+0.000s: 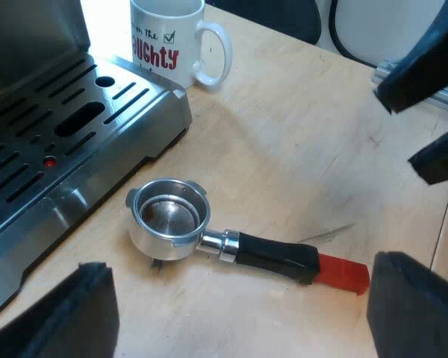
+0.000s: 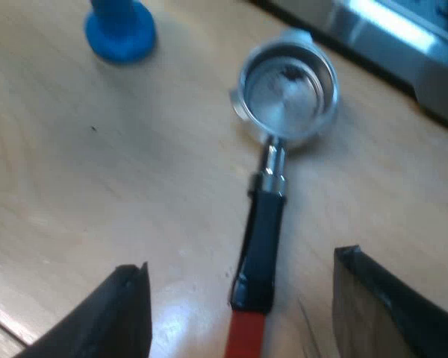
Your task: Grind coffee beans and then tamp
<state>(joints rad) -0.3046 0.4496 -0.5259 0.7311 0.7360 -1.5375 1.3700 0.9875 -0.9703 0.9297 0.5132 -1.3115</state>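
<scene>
The metal holder [image 1: 168,218] lies loose on the wooden table beside the espresso machine [image 1: 60,134], its basket holding only a few dark specks. Its dark handle [image 1: 276,257] ends in red [image 1: 343,274]. My left gripper [image 1: 239,321] hangs open above the table, close to the holder, with nothing between its fingers. My right gripper [image 2: 250,313] is open over the holder's handle [image 2: 261,239], one finger on each side of the red end [image 2: 246,335] and not touching it. Beyond the holder's basket [image 2: 287,86] stands a blue tamper [image 2: 119,30].
A white mug [image 1: 172,41] with red lettering stands at the corner of the machine's drip tray [image 1: 112,97]. The machine's metal edge [image 2: 403,45] runs close to the basket. Bare wooden table [image 1: 299,149] lies around the holder.
</scene>
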